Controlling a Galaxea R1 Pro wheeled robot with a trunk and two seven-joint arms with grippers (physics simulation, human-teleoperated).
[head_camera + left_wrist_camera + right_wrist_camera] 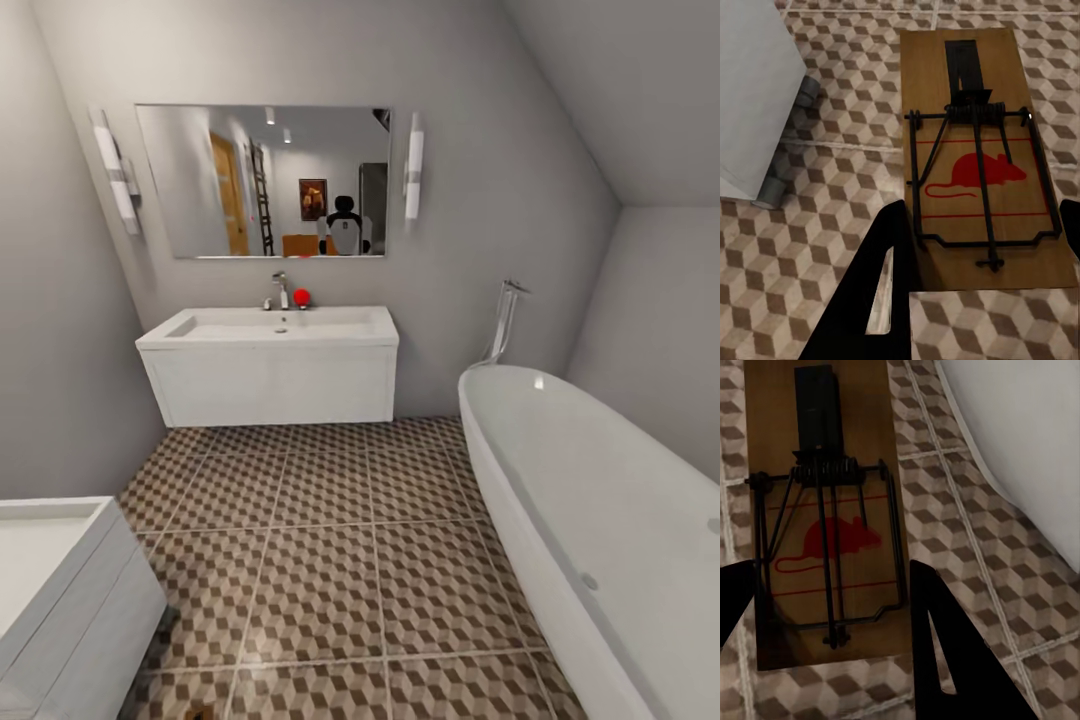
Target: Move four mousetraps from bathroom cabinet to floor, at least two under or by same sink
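Note:
My left gripper (982,255) is shut on a mousetrap (975,165), a brown wooden board with dark wire parts and a red mouse print, held above the bathroom floor (840,150). My right gripper (832,615) is shut on another mousetrap (825,525) of the same look, over the cube-pattern tiles (945,532). The black fingers (945,652) flank each board's sides. In the head view the bathroom sink (270,328), with a chrome tap (280,290), stands against the far wall across the bathroom floor (320,560). The cabinet is under the sink.
A white bathtub (600,520) runs along the right, its wall also close to the right gripper (1020,435). A small white boxy unit (60,590) on grey feet (772,191) stands at the near left. A mirror (265,180) hangs over the sink.

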